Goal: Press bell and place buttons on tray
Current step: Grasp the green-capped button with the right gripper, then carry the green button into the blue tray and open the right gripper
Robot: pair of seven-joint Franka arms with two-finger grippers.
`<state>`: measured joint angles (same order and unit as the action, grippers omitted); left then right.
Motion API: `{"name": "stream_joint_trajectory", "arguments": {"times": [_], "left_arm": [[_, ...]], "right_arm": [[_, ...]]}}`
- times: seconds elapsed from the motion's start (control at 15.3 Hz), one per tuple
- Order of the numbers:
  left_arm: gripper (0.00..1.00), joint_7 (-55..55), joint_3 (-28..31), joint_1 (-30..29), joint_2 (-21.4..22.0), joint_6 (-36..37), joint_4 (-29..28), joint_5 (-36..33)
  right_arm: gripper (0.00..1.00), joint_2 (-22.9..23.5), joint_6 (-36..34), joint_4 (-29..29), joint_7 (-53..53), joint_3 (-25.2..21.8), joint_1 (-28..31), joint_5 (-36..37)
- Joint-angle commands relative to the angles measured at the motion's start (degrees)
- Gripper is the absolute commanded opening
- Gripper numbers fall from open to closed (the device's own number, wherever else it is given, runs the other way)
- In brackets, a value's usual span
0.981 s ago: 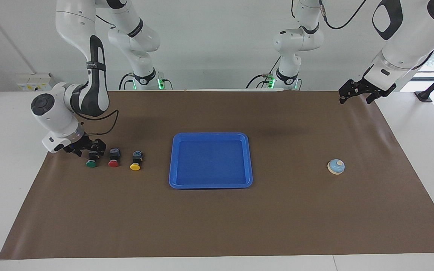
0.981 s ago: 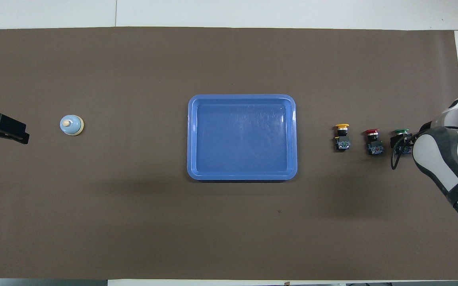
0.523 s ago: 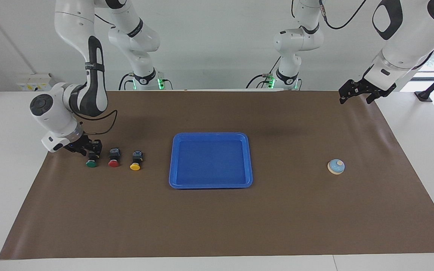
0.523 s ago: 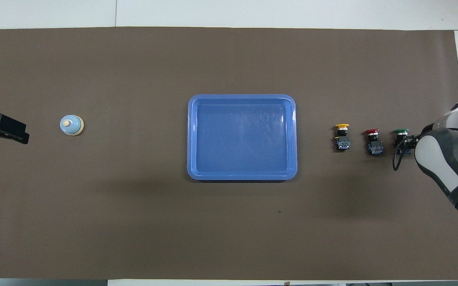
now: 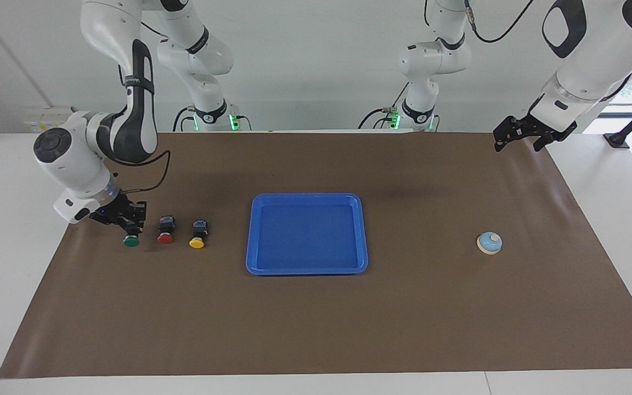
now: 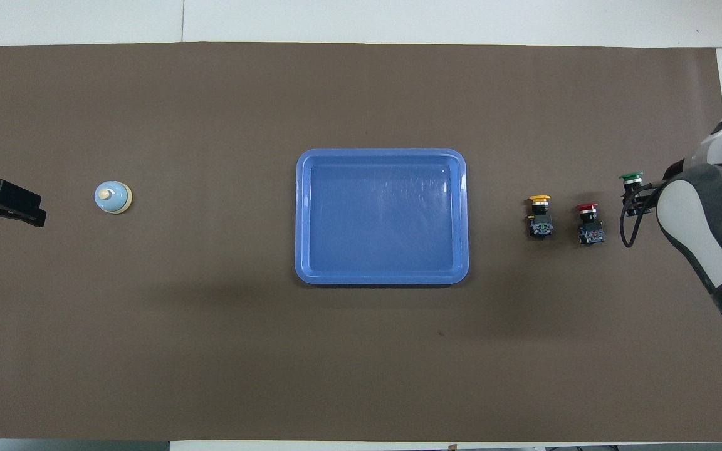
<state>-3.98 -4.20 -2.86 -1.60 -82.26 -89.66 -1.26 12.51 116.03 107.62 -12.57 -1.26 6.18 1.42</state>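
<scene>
My right gripper (image 5: 131, 225) is shut on the black body of the green button (image 5: 131, 240), which it holds a little above the mat at the right arm's end, beside the red button (image 5: 165, 237). In the overhead view the green button (image 6: 631, 178) shows its cap just off the right gripper (image 6: 637, 200). The red button (image 6: 588, 222) and the yellow button (image 5: 197, 242) stand in a row on the mat. The blue tray (image 5: 252, 241) lies mid-table with nothing in it. The light-blue bell (image 5: 489, 242) sits toward the left arm's end. My left gripper (image 5: 518, 137) waits open high above the middle of the mat's left end.
A brown mat (image 5: 316, 323) covers the table, with white tabletop (image 5: 14, 230) past its ends. The two arm bases (image 5: 212, 118) stand at the robots' edge. The yellow button (image 6: 539, 218) is the one closest to the tray (image 6: 301, 219).
The right gripper closed on the green button and raised it off the mat, out of line with the red and yellow ones. The left arm has not moved.
</scene>
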Motion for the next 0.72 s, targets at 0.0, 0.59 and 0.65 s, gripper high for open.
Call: {"name": "stream_joint_trajectory", "arguments": {"times": [0.0, 0.59, 0.65], "left_arm": [[1.0, -0.15, -0.11, -0.48, 0.37, 1.05, 0.1, 0.3], [1.0, -0.15, -0.11, -0.39, 0.46, 1.05, 0.1, 0.3], [1.0, -0.15, -0.11, -0.39, 0.37, 1.05, 0.1, 0.3]], "right_arm": [[0.0, 1.72, -5.37, -7.5, 13.13, 0.2, -8.61, 0.17], [0.0, 10.6, -0.47, -11.56, 40.16, 0.29, -29.28, -3.08], [0.0, 10.87, 0.5, -11.04, 40.78, 0.29, -29.73, -3.09]]}}
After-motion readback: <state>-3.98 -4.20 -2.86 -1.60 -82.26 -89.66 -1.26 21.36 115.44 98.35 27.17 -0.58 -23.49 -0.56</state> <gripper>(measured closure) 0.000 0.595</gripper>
